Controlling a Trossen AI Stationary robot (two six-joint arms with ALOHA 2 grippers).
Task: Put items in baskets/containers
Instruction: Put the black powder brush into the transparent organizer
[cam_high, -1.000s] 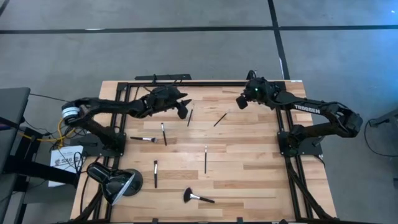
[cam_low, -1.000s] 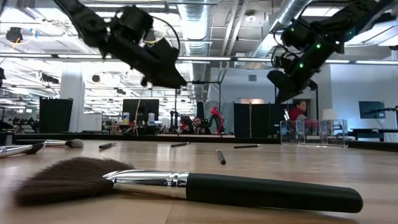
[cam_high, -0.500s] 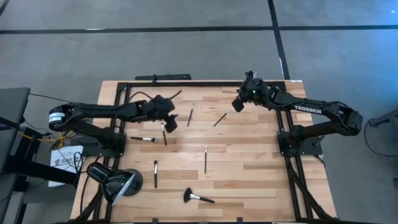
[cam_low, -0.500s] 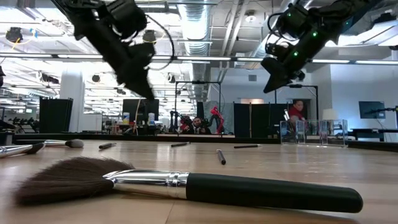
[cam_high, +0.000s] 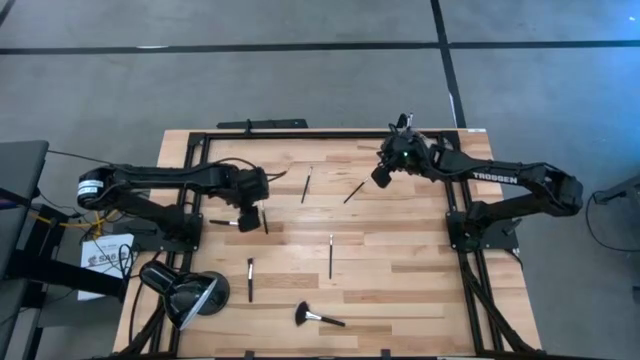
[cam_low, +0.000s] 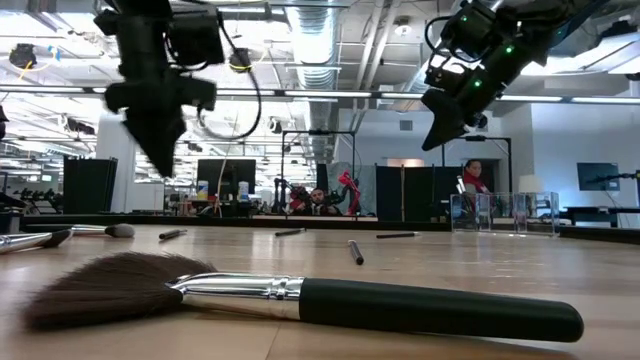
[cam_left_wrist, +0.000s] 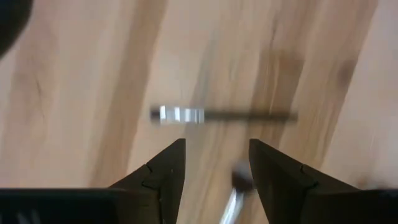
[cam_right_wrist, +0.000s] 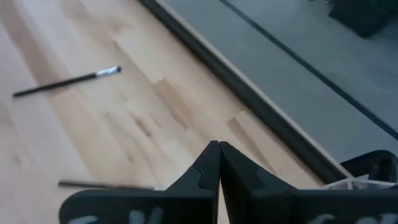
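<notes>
Toward the left edge of the worktop (cam_high: 400, 270), about midway between its far and near edges, the left gripper (cam_high: 247, 216) hangs above a small pair of makeup brushes: a short brush (cam_high: 228, 223) lying roughly parallel to the far edge with its bristle tip toward the gripper, and a second slim brush (cam_high: 264, 217) just beside it, lying nearly square to that edge. Seen from the left wrist, the fingers (cam_left_wrist: 163, 169) stand parted with nothing between them, and a slim brush (cam_left_wrist: 224, 115) with a bright ferrule lies crosswise just beyond the fingertips, its long axis running across the gap, so closing the jaws would press along it rather than pinch it across its thin width. My judgement is that the coming move is down and leftward onto the other brush, the one roughly parallel to the far edge. The left arm is plainly the nearer one. The right gripper (cam_high: 381, 174) hovers high near the far right corner, its fingers pressed together and empty. The clear container (cam_low: 503, 212) stands at the far right of the worktop, well apart from the left gripper, so a picked brush would have to travel across most of the surface. Other brushes, including the fluffy-headed one (cam_high: 318, 317) near the near edge, lie scattered between.
</notes>
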